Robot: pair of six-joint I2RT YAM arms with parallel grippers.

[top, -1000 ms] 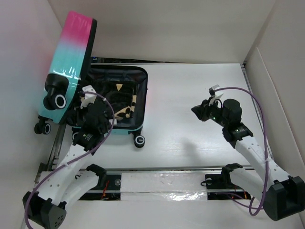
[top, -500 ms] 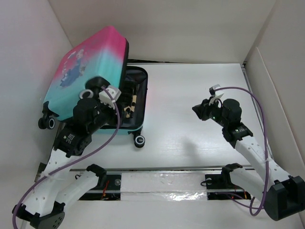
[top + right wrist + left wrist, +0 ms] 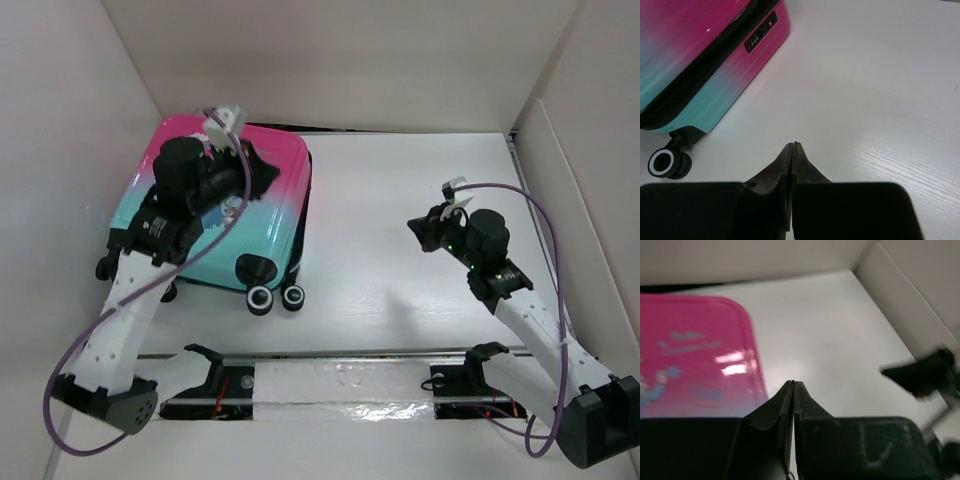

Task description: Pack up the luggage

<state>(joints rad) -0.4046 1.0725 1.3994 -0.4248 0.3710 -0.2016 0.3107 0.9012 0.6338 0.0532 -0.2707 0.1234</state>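
Note:
The luggage (image 3: 272,218), pink at the far end and teal at the near end, lies flat on the table's left with its lid down. Its black wheels (image 3: 260,298) point toward me. My left gripper (image 3: 270,172) is shut and empty, above the lid's far right corner. In the left wrist view the pink lid (image 3: 690,355) lies left of the shut left gripper (image 3: 793,383). My right gripper (image 3: 412,228) is shut and empty over bare table, right of the case. The right wrist view shows the right gripper (image 3: 794,144), the case's side (image 3: 715,55) and its lock (image 3: 760,37).
White walls close in the table on the left (image 3: 60,150), back and right (image 3: 590,170). A metal rail (image 3: 330,355) runs along the near edge. Two wheels show at the case's near right corner. The black pouch is out of view.
The suitcase lid has swung from upright down onto the base, hiding the lining and contents. My left arm moved up and over the lid with it. The right arm stayed put.

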